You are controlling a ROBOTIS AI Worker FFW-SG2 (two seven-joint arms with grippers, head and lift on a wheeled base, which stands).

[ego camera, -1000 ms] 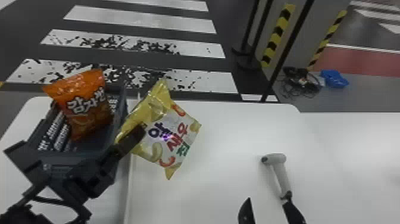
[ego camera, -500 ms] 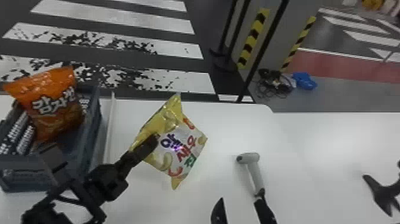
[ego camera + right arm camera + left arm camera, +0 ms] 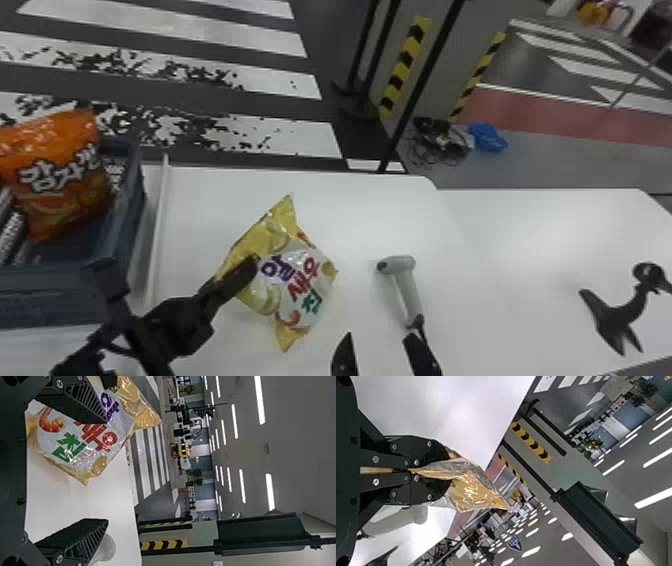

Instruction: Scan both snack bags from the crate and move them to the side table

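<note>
A: And there's the yellow snack bag (image 3: 300,280), over the white table (image 3: 375,215), printed side to the head camera!

B: Who's got it?

A: Left gripper (image 3: 246,270), fingers clamped on the bag's yellow edge. The left wrist view shows the wrapper pinched tight.

B: And the right gripper (image 3: 384,356)?

A: Spread wide at the head view's bottom edge, near the scanner (image 3: 411,292)! That one lies on the tabletop, to the right of the yellow bag. Can't tell whether a finger touches its handle.

B: The other bag?

A: Orange snack bag (image 3: 60,175), upright in the dark crate (image 3: 45,300), far left.

B: Far right, a black forked object (image 3: 617,315) on the white surface.
</note>
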